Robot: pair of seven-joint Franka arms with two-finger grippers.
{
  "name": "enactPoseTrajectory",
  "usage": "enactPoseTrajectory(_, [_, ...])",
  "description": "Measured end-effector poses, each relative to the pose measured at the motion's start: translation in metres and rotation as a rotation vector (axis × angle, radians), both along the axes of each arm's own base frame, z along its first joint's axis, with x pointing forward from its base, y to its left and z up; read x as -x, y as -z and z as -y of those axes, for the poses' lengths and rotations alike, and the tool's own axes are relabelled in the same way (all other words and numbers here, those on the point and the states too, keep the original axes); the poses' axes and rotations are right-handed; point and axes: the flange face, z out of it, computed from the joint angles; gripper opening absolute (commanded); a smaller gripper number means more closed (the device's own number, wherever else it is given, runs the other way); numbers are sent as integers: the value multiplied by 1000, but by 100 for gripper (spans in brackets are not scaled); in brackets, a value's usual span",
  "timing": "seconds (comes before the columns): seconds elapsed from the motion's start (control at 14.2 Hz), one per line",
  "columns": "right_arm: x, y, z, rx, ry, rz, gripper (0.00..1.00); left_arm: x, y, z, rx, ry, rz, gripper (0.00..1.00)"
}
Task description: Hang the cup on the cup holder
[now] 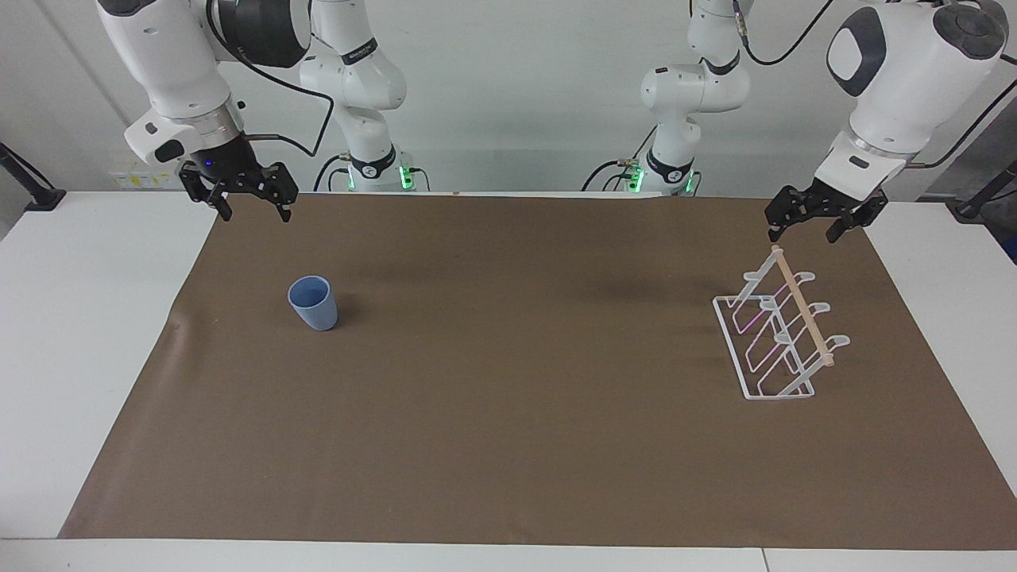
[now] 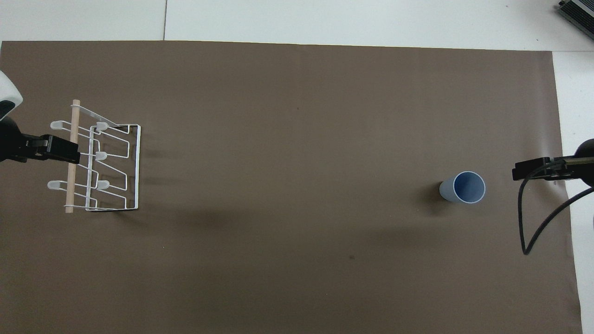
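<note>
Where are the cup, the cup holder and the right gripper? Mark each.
cup (image 1: 315, 306): facing view, on its outer side wall.
cup holder (image 1: 804, 319): facing view, on the wooden dowel along its top.
right gripper (image 1: 253, 208): facing view, midway between its open fingertips.

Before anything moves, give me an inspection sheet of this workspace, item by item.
Surface: brown paper sheet over a white table.
Job's things: light-blue tapered plastic cup upright, rim up, toward the right arm's end; white wire cup holder with wooden dowel toward the left arm's end, no cup on it.
Clutter: nothing seen.
Grippers: right gripper open, empty, raised near the sheet's edge at the right arm's end; left gripper open, empty, raised above the holder's dowel end.
Cables: black cable loops from the right arm.
Surroundings: white wall, green lights at both arm bases.
</note>
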Motion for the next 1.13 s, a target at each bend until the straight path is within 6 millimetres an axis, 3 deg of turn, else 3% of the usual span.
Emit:
enactPoseTrajectory(0.64, [6,1,0,-2,1,-36,100,0,0,0,0,0,0,100])
enactPoseTrajectory(0.92, [2,-1,-4,1,-78,-4,100,0,0,0,0,0,0,100])
enactPoseTrajectory(1.13, [1,13,-8,1,-119,26,100,0,0,0,0,0,0,100])
